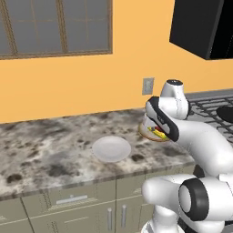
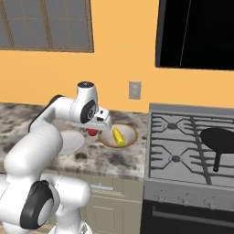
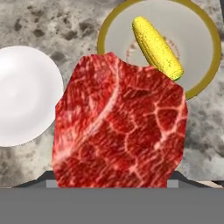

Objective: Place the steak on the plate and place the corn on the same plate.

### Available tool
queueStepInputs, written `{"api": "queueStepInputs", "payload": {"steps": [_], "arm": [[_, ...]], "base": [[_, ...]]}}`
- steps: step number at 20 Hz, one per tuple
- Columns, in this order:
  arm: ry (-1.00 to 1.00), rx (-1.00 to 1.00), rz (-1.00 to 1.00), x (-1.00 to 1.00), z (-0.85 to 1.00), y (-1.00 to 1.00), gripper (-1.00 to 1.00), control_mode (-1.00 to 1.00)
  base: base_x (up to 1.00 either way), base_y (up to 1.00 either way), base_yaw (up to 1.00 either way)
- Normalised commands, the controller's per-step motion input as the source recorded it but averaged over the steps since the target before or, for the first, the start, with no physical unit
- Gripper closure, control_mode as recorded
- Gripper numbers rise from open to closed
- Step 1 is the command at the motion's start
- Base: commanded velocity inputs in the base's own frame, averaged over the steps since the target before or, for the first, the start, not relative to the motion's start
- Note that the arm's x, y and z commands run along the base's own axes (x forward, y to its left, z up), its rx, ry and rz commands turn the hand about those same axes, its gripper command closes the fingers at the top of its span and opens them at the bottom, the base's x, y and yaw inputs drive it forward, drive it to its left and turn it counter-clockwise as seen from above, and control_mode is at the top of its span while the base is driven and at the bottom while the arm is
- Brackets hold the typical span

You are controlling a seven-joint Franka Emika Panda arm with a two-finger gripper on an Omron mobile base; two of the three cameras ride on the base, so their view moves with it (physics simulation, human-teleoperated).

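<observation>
The red marbled steak (image 3: 119,131) hangs close before the hand camera and hides the finger tips. My gripper (image 2: 94,129) is shut on the steak (image 2: 93,132) and holds it above the counter, between the bowl and the plate. The yellow corn (image 3: 156,46) lies in the tan-rimmed bowl (image 3: 101,39), its green end toward the steak. From the right base camera, the corn (image 2: 118,136) rests in the bowl (image 2: 131,130). The pale round plate (image 1: 111,149) sits bare on the counter left of the bowl, and it also shows as the plate (image 3: 22,96) beside the steak.
A gas stove (image 2: 183,146) stands right of the bowl with a black frying pan (image 2: 219,137) on it. A dark cabinet (image 2: 196,32) hangs above the stove. The marble counter (image 1: 45,150) ends at a front edge above the drawers (image 1: 73,199).
</observation>
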Motion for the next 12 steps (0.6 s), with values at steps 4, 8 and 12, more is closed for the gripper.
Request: {"api": "queueStepInputs", "payload": {"steps": [4, 8, 12], "arm": [[0.00, 0.00, 0.00, 0.00, 0.00, 0.00, 1.00, 1.00], [0.00, 0.00, 0.00, 0.00, 0.00, 0.00, 1.00, 1.00], [0.00, 0.00, 0.00, 0.00, 0.00, 0.00, 1.00, 1.00]], "base": [[0.34, 0.04, 0.00], [0.35, 0.07, 0.00], [0.44, 0.06, 0.00]]}}
